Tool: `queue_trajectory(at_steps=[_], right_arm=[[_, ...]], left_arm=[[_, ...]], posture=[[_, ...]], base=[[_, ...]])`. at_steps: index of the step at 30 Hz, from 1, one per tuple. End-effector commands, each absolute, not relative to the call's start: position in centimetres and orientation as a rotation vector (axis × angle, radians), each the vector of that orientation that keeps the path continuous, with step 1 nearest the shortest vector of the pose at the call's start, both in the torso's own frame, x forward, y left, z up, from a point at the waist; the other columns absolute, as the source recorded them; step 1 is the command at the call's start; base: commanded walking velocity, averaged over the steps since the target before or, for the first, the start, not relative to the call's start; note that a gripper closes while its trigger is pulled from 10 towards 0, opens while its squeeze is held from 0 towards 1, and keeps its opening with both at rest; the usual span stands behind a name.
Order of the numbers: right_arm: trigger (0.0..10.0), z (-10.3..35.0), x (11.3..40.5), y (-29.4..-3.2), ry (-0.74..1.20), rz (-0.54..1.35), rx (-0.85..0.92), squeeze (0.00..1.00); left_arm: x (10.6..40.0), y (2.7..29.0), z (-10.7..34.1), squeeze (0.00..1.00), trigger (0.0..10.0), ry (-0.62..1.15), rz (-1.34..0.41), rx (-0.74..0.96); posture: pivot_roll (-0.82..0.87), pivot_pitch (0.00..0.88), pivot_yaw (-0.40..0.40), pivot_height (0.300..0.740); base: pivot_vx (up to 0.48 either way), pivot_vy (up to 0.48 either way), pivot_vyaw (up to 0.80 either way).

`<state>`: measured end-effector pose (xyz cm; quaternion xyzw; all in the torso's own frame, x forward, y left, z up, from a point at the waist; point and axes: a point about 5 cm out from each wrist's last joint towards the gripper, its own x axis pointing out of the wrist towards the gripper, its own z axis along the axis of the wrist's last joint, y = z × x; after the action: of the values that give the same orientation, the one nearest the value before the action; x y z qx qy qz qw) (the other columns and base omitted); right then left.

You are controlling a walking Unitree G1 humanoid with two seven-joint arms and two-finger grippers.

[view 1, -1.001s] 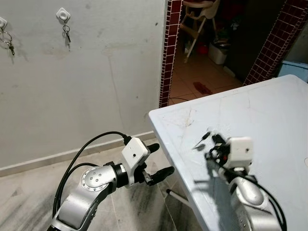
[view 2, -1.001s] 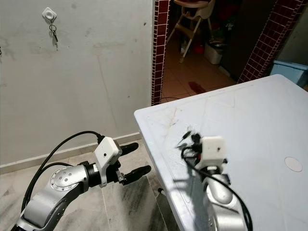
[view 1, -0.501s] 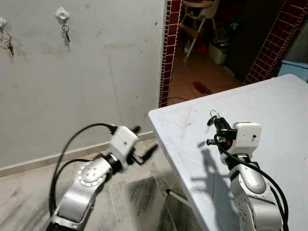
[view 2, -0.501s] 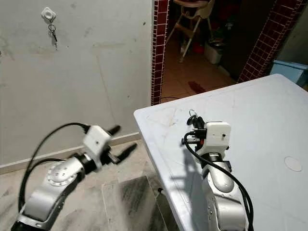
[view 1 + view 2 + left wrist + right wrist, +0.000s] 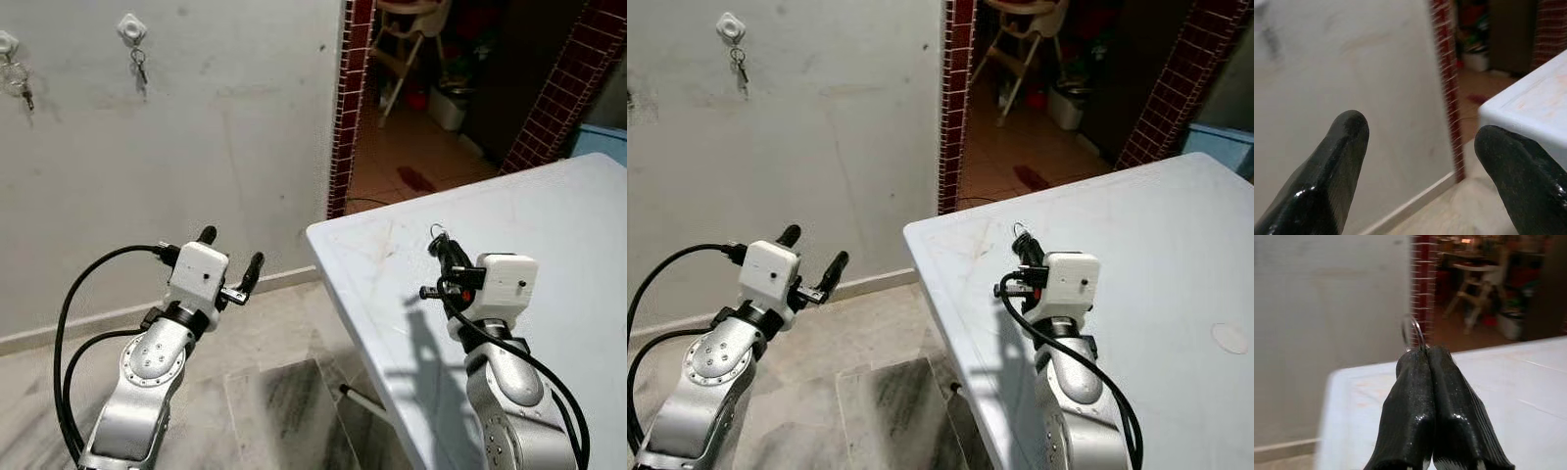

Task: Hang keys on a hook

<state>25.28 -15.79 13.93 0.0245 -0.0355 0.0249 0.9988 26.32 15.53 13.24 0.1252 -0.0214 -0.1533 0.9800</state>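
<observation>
Two grippers are raised before me. My right gripper [image 5: 441, 253] is held above the white table [image 5: 549, 235], near its far left corner; its two black fingers [image 5: 1422, 401] are pressed tight together, and a thin metal key ring [image 5: 1415, 333] pokes out from between their tips, so the jaws are clenched on the keys. I see the ring loop and a key's black head beside the fingertips; the rest is hidden behind the fingers. My left gripper [image 5: 230, 257] is lifted over the floor [image 5: 265, 392], off the table's left side and well apart from it, pointing toward the grey wall [image 5: 216, 127]. Its jaws are spread wide with nothing between them, as the left wrist view confirms, where both fingers [image 5: 1337, 166] frame the wall and the table corner.

High on the wall, to the upper left, I see two white hooks. One hook [image 5: 130, 27] carries a small bunch of keys [image 5: 140, 67]. The other hook [image 5: 8, 42], at the picture's left edge, also carries a hanging bunch [image 5: 20, 83]. Right of the wall, a brick-edged doorway [image 5: 351, 98] opens onto a tiled room with a high chair [image 5: 407, 39].
</observation>
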Motion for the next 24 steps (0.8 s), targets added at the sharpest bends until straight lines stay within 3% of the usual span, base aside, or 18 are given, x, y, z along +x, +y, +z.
queue_trajectory(at_steps=[1,24], right_arm=[[10.0,14.4,25.4,-15.5,-0.084,0.053,0.048,0.00],[10.0,14.1,25.3,-15.6,-0.066,0.032,0.043,0.00]], left_arm=[[26.1,15.6,13.1,0.00,10.0,-0.037,-0.307,0.257],[26.8,14.4,13.1,0.00,10.0,-0.001,-0.377,0.160]], posture=[[0.11,0.000,-0.023,0.740],[0.09,0.000,-0.011,0.740]], base=[[0.000,0.000,0.80],[0.000,0.000,0.80]])
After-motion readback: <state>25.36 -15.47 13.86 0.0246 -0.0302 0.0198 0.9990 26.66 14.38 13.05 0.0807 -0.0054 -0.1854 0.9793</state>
